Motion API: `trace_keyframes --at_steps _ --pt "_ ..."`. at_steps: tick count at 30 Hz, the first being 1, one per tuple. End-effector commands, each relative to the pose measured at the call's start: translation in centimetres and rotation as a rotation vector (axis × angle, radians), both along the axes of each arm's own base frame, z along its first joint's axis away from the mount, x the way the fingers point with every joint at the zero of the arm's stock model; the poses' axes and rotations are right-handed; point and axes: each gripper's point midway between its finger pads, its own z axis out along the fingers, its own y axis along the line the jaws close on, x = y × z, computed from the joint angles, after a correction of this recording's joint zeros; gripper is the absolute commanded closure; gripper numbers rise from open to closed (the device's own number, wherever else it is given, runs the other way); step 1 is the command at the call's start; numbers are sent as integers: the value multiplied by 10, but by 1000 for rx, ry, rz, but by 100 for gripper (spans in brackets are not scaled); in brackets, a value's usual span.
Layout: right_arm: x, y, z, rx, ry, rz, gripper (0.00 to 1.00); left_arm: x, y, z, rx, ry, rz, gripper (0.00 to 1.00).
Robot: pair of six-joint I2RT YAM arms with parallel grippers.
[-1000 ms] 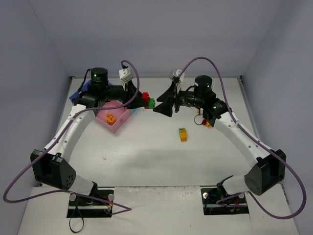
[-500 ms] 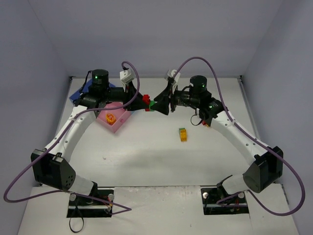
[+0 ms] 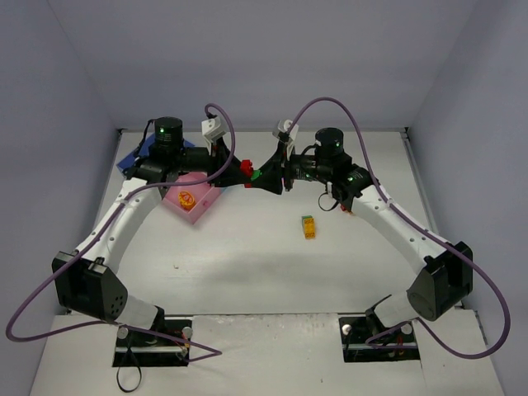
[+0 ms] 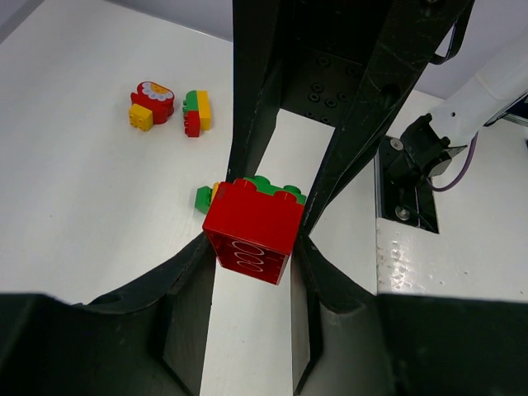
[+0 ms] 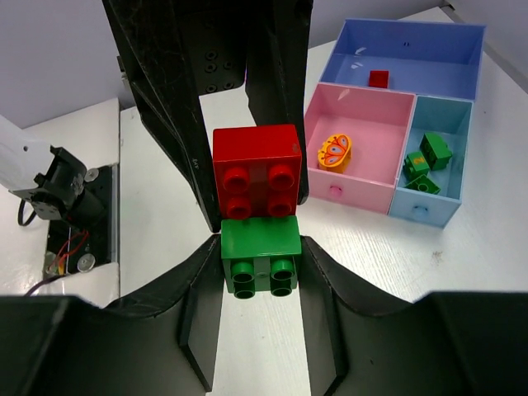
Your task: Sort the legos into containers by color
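— Right gripper point(image 5: 261, 247) has just swung in and clamped onto the green studded plastic brick point(image 5: 260, 262). A second ago we saw its jaws apart and short of the stack.

— And our left gripper point(image 4: 252, 247)?

— No change there. It is clenched on the square red studded plastic brick point(image 4: 252, 230), which is still pressed flush against the green one. The joined pair hangs in the air between our two arms, over the white table point(image 3: 247, 272). In the overhead view it is near the right side of the small rectangular plastic tray point(image 5: 355, 198).

— So each gripper now grips one colour.

— Yes, and we read that as the setup for pulling the two apart. Nothing has separated yet, because the right wrist view shows no gap between red and green.

— Where would we send the halves?

— The blue compartment point(image 5: 429, 62) already holds a small red brick point(image 5: 379, 78), and the teal compartment point(image 5: 450, 177) holds green pieces point(image 5: 434, 150). So we judge that red goes to blue and green goes to teal. The pink compartment point(image 5: 371, 124) has an orange-and-yellow flower-shaped piece point(image 5: 334, 151).

— What could spoil it?

— If one grip is shallow, a brick may slip out when we pull and drop to the table.

— What's still loose?

— A yellow-and-green brick point(image 3: 308, 227) lies on the open table. The left wrist view also shows a red flower-topped piece point(image 4: 151, 101) beside a green, yellow and red stack point(image 4: 196, 111). We would say the sorting is well short of finished.
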Motion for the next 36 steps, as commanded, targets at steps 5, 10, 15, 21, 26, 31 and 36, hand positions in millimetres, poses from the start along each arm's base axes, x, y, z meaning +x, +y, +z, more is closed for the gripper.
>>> trace_keyframes --at_steps 5,10,15,21,26,31,36 --pt "1 -8 26 42 -94 -11 100 -8 4 20 -41 -113 -54 100" --pt "10 -50 3 18 -33 -96 100 3 17 2 -29 -70 -29 100" --pt "10 -82 2 17 -17 -203 100 13 28 -13 -4 -35 4 100" --pt "4 -93 -16 -11 32 -275 100 79 81 -22 40 19 325 100" --pt "2 -95 -21 -22 42 -291 100 174 205 -47 170 121 1040 100" --pt "3 -95 -24 -20 76 -308 100 207 281 -71 241 175 1381 89" --pt "0 -94 -29 -26 86 -304 100 236 317 -104 314 229 1494 77"
